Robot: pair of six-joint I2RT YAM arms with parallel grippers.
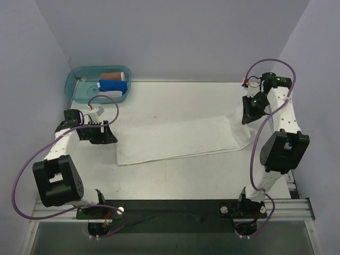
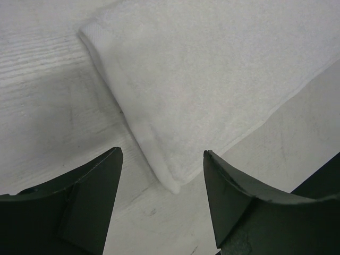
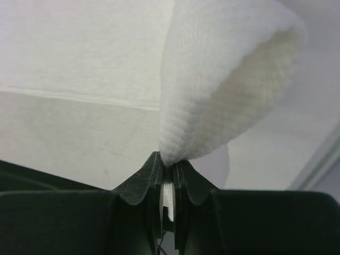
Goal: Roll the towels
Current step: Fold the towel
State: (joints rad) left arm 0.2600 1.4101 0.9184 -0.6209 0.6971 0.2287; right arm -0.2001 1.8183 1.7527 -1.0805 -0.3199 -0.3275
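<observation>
Plainly, the white towel [image 1: 175, 141] lies as a long folded strip across the middle of the table [image 1: 175, 180], its length running from one arm toward the other, which suits a roll begun at one short end. The right end effector [image 3: 169, 162] is clamped on the towel's right-hand end. In the right wrist view its jaws are pressed together on a pinch of terry cloth and the fabric curls up and over above them, so that end is lifted while the rest lies flat. That hold looks meant to turn the edge back on itself for the first wrap. The left end effector [image 2: 163, 154] has its jaws apart and holds nothing. A corner of the towel's left end shows between its two fingers, lying on the table. Placed so, it seems ready to pin or take that end and keep the strip from sliding. At the far left corner a teal bin [image 1: 74, 87] holds a blue towel [image 1: 112, 85] and a brown towel [image 1: 114, 75], well apart from the work. No roll has formed in this towel yet, but rolled ones already lie in the bin, so I judge the task to be well along.
</observation>
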